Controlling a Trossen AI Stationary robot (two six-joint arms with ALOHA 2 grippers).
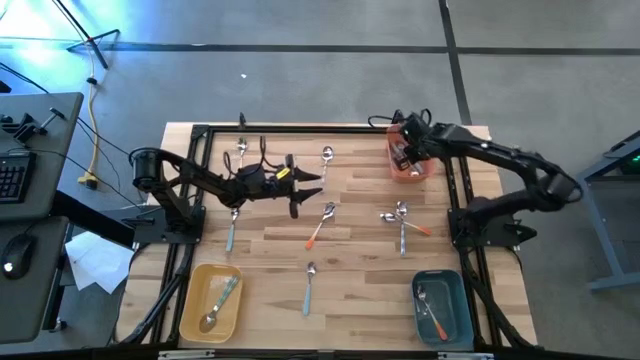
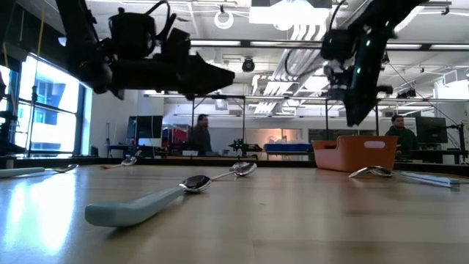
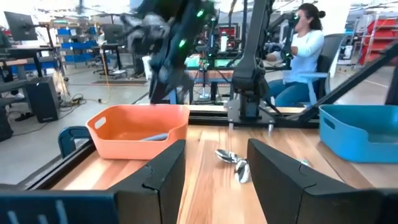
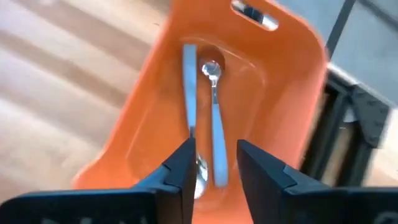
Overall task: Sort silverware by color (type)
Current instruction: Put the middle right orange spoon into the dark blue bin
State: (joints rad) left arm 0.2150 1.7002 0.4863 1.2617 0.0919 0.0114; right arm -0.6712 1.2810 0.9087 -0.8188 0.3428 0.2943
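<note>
The left pincer (image 2: 220,75) hangs above the surface (image 2: 293,220), dark against the ceiling lights. Below it lies a light blue-handled spoon (image 2: 146,204), and beyond that a second spoon (image 2: 238,170). The right pincer (image 2: 355,110) hovers just over the orange bin (image 2: 355,154), with more silverware (image 2: 396,174) lying beside the bin.

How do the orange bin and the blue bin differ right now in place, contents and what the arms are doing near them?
The orange bin sits at the table's far right, the blue bin at its near right. The orange bin holds light-blue-handled pieces; the blue bin holds an orange-handled one. The right gripper hangs open over the orange bin; no gripper is near the blue bin. Both are open plastic bins.
</note>
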